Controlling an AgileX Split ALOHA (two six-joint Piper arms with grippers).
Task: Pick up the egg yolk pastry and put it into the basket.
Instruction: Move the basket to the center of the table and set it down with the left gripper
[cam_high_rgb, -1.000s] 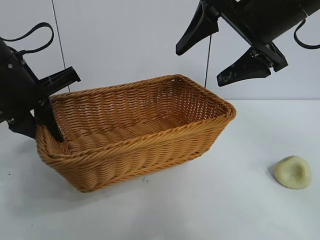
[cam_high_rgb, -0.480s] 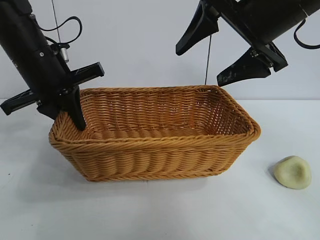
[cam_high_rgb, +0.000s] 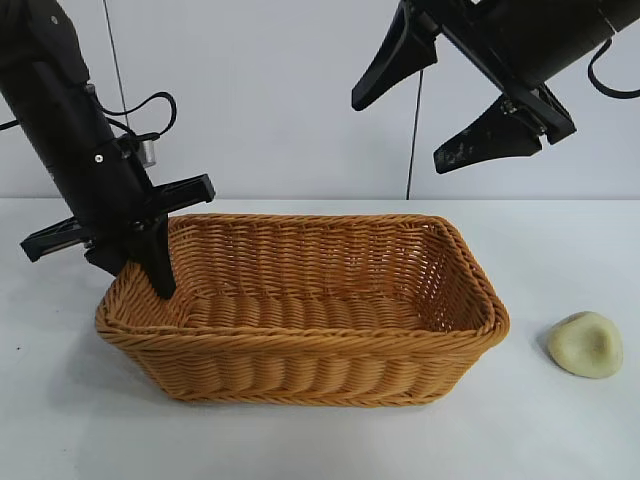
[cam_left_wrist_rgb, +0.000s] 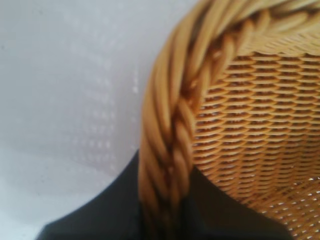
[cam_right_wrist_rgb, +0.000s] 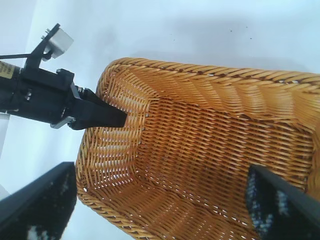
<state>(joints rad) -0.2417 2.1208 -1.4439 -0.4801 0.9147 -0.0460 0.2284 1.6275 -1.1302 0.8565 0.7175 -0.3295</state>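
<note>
The basket (cam_high_rgb: 330, 342) is a large orange-tan wicker one that sits mid-table, empty, with its long side facing the camera. My left gripper (cam_high_rgb: 135, 272) is at its left end, shut on the braided rim (cam_left_wrist_rgb: 172, 150), one finger inside the wall and one outside. In the left wrist view the rim fills the gap between the dark fingers (cam_left_wrist_rgb: 115, 210). The egg yolk pastry (cam_high_rgb: 586, 344), a small pale yellow dented lump, lies on the table to the right of the basket. My right gripper (cam_high_rgb: 402, 130) hangs open high above the basket's right half, holding nothing.
The white table (cam_high_rgb: 300, 440) has bare room in front of the basket and around the pastry. A thin dark seam in the white wall runs down behind the basket. The right wrist view looks down into the basket (cam_right_wrist_rgb: 210, 150), with the left arm's finger (cam_right_wrist_rgb: 107, 117) at its end wall.
My left gripper has swung the basket from a skewed, tipped pose to sit flat and square to the table front. The right arm and the pastry have not moved.
</note>
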